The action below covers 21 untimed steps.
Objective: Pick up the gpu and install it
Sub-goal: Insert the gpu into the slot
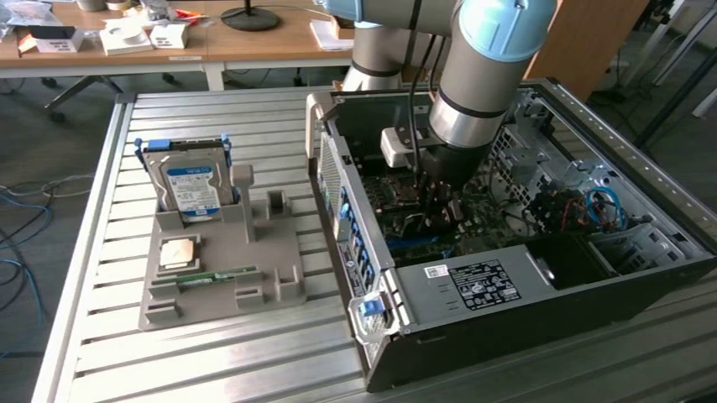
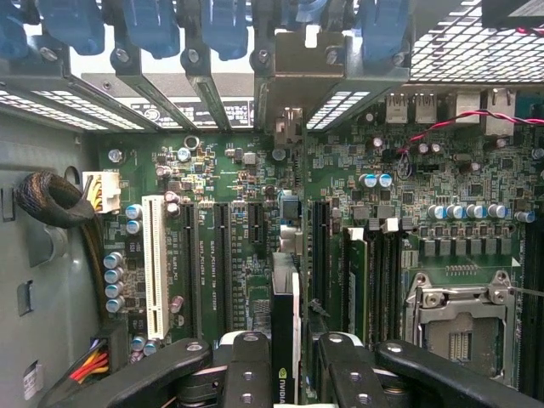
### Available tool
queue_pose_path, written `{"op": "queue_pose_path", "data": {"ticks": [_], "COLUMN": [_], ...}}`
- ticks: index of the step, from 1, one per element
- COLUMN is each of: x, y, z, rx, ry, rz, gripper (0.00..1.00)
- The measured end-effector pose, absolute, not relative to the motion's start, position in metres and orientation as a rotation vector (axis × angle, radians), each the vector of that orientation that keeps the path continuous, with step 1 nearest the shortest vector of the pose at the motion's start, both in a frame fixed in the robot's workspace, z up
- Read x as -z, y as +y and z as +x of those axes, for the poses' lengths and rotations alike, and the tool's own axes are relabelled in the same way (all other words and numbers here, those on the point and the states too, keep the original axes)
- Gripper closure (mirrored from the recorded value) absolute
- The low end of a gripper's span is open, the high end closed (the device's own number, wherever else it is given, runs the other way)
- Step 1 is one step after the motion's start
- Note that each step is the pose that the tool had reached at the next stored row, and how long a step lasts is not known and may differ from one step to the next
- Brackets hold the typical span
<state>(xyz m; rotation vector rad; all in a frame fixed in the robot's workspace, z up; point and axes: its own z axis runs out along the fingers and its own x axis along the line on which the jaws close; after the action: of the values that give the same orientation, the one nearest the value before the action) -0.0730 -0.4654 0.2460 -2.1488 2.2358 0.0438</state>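
Observation:
In the wrist view the gpu (image 2: 285, 297) appears edge-on as a thin dark card with a green logo, standing upright between two black fingers (image 2: 246, 365). My gripper (image 2: 286, 374) is shut on it. The card's silvery bracket (image 2: 289, 127) reaches the rear slot openings of the case. The card hangs over the green motherboard (image 2: 238, 170), in line with a black expansion slot; whether it touches the slot I cannot tell. In the exterior view my gripper (image 1: 437, 206) is lowered deep inside the open computer case (image 1: 505, 285).
Around the card lie a white slot (image 2: 154, 263), upright memory modules (image 2: 357, 280), a processor socket (image 2: 459, 314) and a sleeved cable bundle (image 2: 51, 200). Blue latches (image 2: 153, 25) line the case's rear. Outside the case, a grey holder (image 1: 224, 269) carries a hard drive (image 1: 193, 186).

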Motion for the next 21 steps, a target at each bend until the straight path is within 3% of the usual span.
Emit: {"op": "queue_pose_path", "data": {"ticks": [21], "x": [-0.2439], "y": [-0.4654], "z": [-0.0730], "rx": [-0.044], "ry": [2.236], "rz": [-2.149], "gripper": [0.74]}}
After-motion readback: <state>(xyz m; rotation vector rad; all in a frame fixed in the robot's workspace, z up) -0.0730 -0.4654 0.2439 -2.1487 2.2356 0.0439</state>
